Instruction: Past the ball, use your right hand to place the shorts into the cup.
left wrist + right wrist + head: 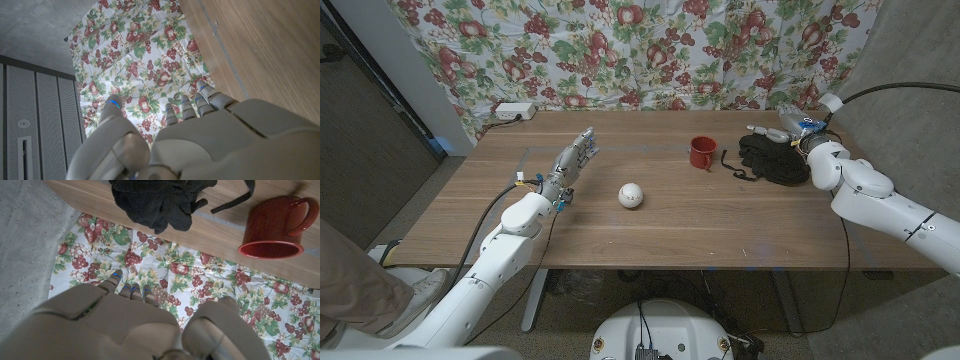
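Nearest the robot, the left hand (572,162) waits over the table (650,235) with fingers straight and apart, holding nothing; the white ball (631,195) lies beside it, toward the centre. Farther back, the right hand (790,131) hovers with fingers (131,289) extended and nothing between them. The black shorts (767,159) lie just beside those fingers, bunched, long axis roughly left-right (drawstring trailing cupward), with the red cup (703,152) upright just beyond them, so the right hand is much nearer.

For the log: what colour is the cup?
Red; the cup shows best in the right wrist view.
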`<state>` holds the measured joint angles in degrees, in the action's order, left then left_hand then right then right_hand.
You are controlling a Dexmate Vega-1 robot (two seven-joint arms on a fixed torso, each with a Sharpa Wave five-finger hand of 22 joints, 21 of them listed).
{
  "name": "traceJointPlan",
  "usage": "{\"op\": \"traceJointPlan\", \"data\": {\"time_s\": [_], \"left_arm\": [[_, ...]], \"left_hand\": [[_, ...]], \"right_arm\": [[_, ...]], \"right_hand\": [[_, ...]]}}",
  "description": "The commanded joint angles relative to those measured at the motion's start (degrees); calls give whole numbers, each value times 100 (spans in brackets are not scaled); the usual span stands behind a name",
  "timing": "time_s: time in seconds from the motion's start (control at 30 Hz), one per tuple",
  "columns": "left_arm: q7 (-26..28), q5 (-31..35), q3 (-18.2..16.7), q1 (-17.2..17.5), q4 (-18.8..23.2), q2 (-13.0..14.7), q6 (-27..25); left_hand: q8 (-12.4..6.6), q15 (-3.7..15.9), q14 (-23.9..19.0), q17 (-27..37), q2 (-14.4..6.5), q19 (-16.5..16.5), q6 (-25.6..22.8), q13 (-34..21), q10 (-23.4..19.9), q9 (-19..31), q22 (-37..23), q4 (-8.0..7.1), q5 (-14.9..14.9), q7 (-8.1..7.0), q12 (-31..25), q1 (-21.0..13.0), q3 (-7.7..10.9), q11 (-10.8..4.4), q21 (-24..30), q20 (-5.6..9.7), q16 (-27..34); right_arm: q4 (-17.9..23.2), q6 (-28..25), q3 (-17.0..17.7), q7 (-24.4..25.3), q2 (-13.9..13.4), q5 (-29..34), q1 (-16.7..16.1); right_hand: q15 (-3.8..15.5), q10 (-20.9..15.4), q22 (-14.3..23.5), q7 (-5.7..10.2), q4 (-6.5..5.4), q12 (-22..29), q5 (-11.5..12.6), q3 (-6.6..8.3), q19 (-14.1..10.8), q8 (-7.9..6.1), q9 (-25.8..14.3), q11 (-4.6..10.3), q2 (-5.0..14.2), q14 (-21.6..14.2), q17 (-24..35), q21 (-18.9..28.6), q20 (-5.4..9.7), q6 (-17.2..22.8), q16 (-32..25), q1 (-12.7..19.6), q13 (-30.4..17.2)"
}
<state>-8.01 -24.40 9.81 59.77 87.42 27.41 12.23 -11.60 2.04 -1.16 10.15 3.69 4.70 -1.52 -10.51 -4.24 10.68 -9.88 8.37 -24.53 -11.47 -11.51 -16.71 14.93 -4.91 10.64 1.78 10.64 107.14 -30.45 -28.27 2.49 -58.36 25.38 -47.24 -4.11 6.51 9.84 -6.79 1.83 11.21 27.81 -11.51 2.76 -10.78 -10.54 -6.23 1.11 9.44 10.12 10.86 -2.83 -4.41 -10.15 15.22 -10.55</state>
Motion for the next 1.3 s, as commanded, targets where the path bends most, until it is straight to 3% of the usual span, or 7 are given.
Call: {"op": "traceJointPlan", "data": {"time_s": [0.03, 0.53, 0.67, 0.83, 1.3], "left_arm": [[-5, -3, -2, -10, 12, 13, -15], [21, 2, -6, 33, 96, 38, -71], [29, 6, -10, 43, 115, 43, -71], [44, 14, -17, 59, 148, 57, -82], [52, 6, -34, 79, 210, 84, -91]], "left_hand": [[6, 292, 30, 18, 7, -11, -59, -29, -33, 17, -16, -15, 21, -25, -19, -59, 10, -17, 42, 220, 15], [11, 291, 30, 18, 4, -11, -67, -29, -35, 17, -16, -19, 35, -14, -17, -69, 13, -35, 43, 224, 14], [12, 289, 29, 18, 4, -12, -67, -29, -38, 17, -16, -20, 38, -14, -18, -70, 13, -26, 42, 226, 15], [10, 292, 26, 18, 3, -14, -75, -29, -39, 17, -17, -23, 43, -6, -17, -70, 14, -24, 42, 227, 16], [11, 289, 29, 18, 1, -15, -87, -29, -36, 17, -17, -27, 53, -4, -14, -73, 14, -30, 42, 232, 15]], "right_arm": [[-372, 304, -80, -175, 58, 36, 213], [-806, 584, -187, -202, 198, 112, 428], [-921, 641, -207, -160, 248, 129, 463], [-1081, 698, -261, -193, 302, 147, 550], [-1430, 826, -385, -139, 441, 184, 675]], "right_hand": [[-1, 76, 19, -66, 50, -26, 68, 6, 64, 26, -25, -9, 4, 62, 9, -11, -7, -45, 6, 90, -6], [21, 72, 19, -66, 91, -4, 126, 11, 51, -9, -27, 5, 9, 59, 8, 0, 5, -19, -7, 165, -6], [66, 9, 19, -71, 126, 35, 185, 9, -75, -45, -28, 21, 8, -1, 5, 46, 150, 37, -32, 230, -6], [60, 63, 20, -68, 141, 19, 218, 5, -32, -39, -29, 8, 9, 16, 5, 25, 59, 11, -25, 259, -7], [19, 67, 21, -83, 159, 29, 265, -1, -22, -42, -30, -12, 15, 9, 6, 20, 72, 1, -28, 295, -8]]}}
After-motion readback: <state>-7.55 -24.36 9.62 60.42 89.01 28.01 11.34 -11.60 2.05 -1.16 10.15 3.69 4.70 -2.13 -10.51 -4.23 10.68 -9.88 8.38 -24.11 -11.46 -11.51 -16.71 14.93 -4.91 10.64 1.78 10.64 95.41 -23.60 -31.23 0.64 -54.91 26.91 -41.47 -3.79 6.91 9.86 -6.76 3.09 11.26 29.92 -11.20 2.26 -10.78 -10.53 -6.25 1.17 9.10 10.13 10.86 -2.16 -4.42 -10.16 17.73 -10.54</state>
